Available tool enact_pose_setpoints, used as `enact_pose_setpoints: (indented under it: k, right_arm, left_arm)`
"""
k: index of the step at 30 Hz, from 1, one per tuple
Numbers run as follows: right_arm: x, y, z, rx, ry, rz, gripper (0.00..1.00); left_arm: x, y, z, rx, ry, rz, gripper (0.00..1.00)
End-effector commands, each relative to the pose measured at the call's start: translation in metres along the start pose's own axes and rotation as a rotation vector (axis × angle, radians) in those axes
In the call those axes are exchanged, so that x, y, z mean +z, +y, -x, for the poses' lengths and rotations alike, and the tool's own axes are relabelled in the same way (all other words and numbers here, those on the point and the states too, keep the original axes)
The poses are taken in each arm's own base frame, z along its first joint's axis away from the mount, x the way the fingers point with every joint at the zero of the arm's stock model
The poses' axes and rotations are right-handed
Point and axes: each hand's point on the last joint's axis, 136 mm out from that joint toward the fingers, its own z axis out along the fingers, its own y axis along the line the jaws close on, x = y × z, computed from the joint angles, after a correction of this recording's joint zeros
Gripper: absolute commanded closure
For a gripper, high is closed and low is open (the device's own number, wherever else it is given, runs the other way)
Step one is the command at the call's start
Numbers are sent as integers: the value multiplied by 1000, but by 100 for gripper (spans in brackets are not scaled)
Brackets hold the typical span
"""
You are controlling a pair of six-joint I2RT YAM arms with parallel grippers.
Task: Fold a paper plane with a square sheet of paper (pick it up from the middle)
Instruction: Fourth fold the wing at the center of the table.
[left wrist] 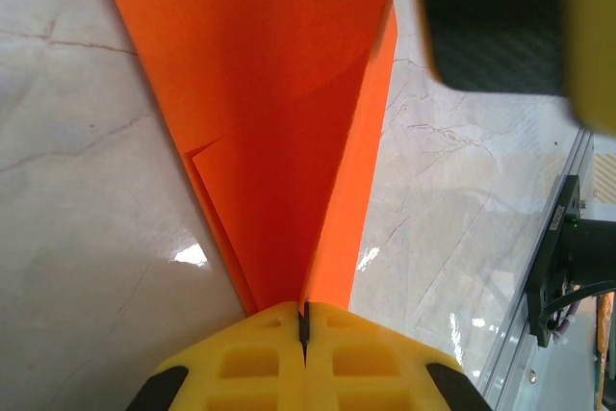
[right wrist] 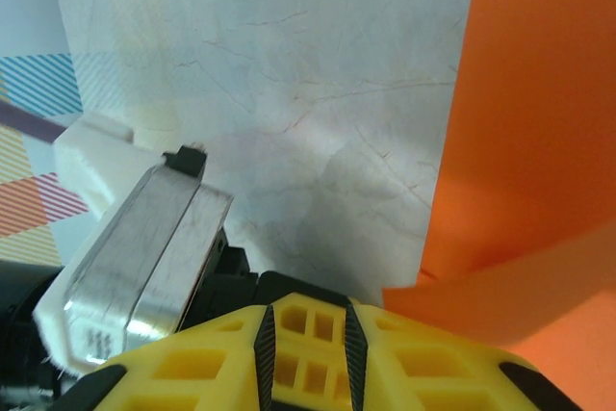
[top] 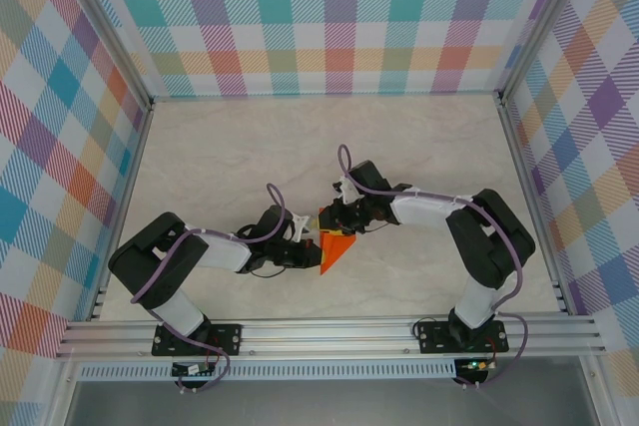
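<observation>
the thin, matte bright orange paper sheet point(top: 337, 251) is folded into a creased triangular shape of more than one layer. it sits just above the middle of the table, between the two arms and nearer the near edge than the far wall. from above, its broad edge lies on the far side and it tapers to a point aimed near and slightly left, so its long axis runs roughly far to near. in the left wrist view the layers converge into a narrow wedge with a sharp centre crease, and a second layer's edge peeks out on the left. that narrow end is pinched in the left gripper point(left wrist: 303, 315), whose ribbed yellow plastic fingers are pressed together on the paper. the right gripper point(right wrist: 308, 320), also with yellow lattice fingers edged in black rubber, is at the sheet's far edge. a curled orange flap meets its right finger, but i cannot tell whether its jaws are clamping the paper or standing free. beneath lies the glossy cream marble-patterned table point(top: 230, 157) with fine veins, enclosed by pastel plaid walls point(top: 329, 17), with a ridged aluminium rail point(top: 329, 331) along the near side.
</observation>
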Motion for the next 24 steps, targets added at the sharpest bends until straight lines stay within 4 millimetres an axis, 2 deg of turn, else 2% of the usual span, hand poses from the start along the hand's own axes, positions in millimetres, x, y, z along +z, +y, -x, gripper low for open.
enact_pose_setpoints:
  k: [1,14,24]
  right_arm:
    - [4,-1,10,-1,-10,-16,72]
    - [22,-15,13,9,34,-12,73]
    - [25,-21,17,12,39,-9,72]
  left_arm:
    - [7,9,-9,-11,36,19,100]
    - [4,18,-17,-49,44,54,100]
    - [4,32,-24,-115,48,107,100]
